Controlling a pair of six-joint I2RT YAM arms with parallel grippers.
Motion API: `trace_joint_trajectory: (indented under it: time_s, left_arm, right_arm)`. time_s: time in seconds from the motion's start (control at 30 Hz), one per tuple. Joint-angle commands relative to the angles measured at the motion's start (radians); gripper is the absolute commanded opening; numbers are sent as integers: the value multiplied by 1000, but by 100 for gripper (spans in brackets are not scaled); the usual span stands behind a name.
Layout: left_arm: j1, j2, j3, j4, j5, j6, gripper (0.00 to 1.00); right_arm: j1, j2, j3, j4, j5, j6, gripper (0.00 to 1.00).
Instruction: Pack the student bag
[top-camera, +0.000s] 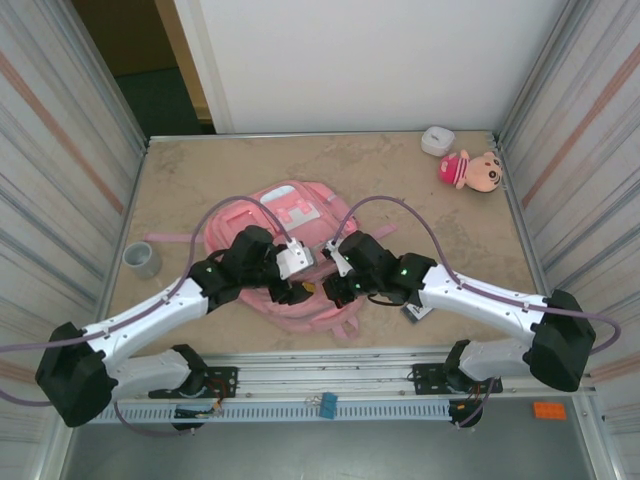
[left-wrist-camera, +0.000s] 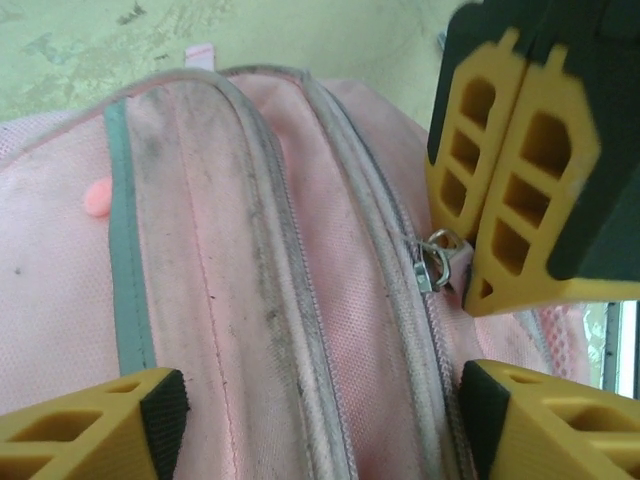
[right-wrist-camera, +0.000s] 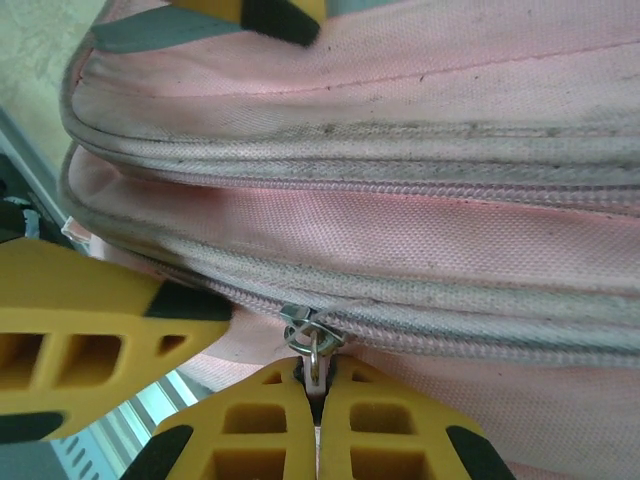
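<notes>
The student bag (top-camera: 290, 205) lies flat at the middle of the table (top-camera: 200, 170), its near edge between the 2 arms; both wrists meet over that edge. In the top view the left gripper (top-camera: 300, 290) and the right gripper (top-camera: 336, 290) sit just beside each other on the pink fabric.

From the left wrist, the left gripper (left-wrist-camera: 325, 405) stands with its 2 yellow fingers (left-wrist-camera: 100, 425) apart, 1 at each lower corner, holding nothing; soiled pink cloth, a grey-green trim band and 2 zip lines run between them. The right gripper (left-wrist-camera: 468, 270) comes in from the upper right with its fingers pressed together, their tips on the zip pull (left-wrist-camera: 440, 262).

From the right wrist, the right gripper (right-wrist-camera: 315, 385) is clamped on the zip pull (right-wrist-camera: 312, 340), the small metal tab pinched at the seam of the 2 pads; the slider sits on the lowest zip line.

At the far right of the table lie a plush doll (top-camera: 472, 170) and a small white object (top-camera: 437, 140), well apart from the bag; a grey cup (top-camera: 142, 259) stands near the left wall.
</notes>
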Motion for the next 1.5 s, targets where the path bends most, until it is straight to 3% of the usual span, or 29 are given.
trace_joint_trajectory:
  time_s: [0.0,0.17,0.27,0.53,0.73,0.8,0.87,0.97,1.13,1.27,1.47]
  left_arm:
    - [-27,47,39,-40,-42,58,59]
    - [-36,45,42,-55,-43,65,18]
    - [-34,11,27,-82,-39,96,4]
    - [3,-108,-25,-142,39,139,0]
    - [25,-165,-47,-169,37,161,1]
    - [29,-167,-42,-182,-2,153,3]
    - [33,-166,-37,-182,-63,132,12]
    - [32,-166,-19,-184,-89,92,40]
    - [-4,-131,49,-142,-92,-37,73]
    - [-91,-56,114,-115,-193,-43,80]
    - [-131,83,153,-105,-215,-20,77]
  right_arm:
    - [-10,-59,22,9,3,-40,0]
    - [-78,-66,14,-73,51,-24,0]
    - [-166,-66,3,-142,42,-34,0]
    - [-395,-64,-10,-186,-7,-161,0]
    - [-427,-24,15,-172,-82,-198,0]
    - [-403,-34,10,-147,-114,-188,0]
    - [-366,-50,3,-121,-115,-173,0]
    - [-306,-69,3,-99,-102,-133,0]
    - [-204,-93,-5,-81,-30,-58,0]
    - [-142,-105,-23,-42,17,-10,0]
    - [-89,-107,-12,-6,28,12,0]
